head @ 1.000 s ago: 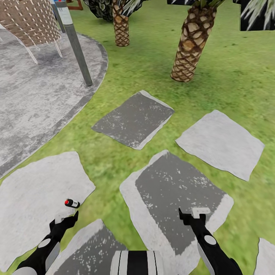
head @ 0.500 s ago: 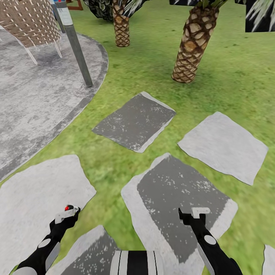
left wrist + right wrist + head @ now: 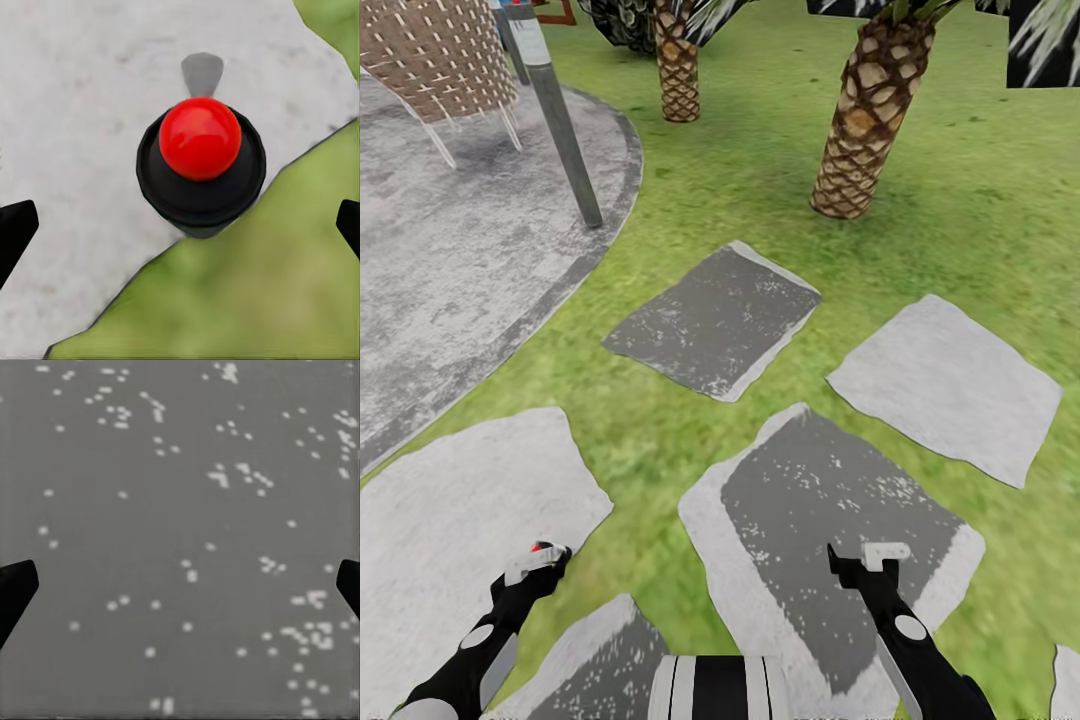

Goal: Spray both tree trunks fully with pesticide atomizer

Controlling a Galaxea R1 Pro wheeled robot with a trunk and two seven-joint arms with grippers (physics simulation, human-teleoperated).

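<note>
Spread wide, the left gripper (image 3: pixel 538 562) hangs directly over the one pesticide atomizer (image 3: pixel 201 166), its fingertips (image 3: pixel 16 231) well apart on either side. That small, stiff, probably light bottle stands at the edge of a pale paving stone (image 3: pixel 450 510) where it meets the grass (image 3: pixel 650 430). Its round red knob (image 3: pixel 199 138) looks slippery, so the dark body below seems the better hold. Further right, the right gripper (image 3: pixel 870 560), also open, hovers over a dark speckled slab (image 3: pixel 820 500). Two scaly palm trunks (image 3: pixel 865 110) stand beyond.
</note>
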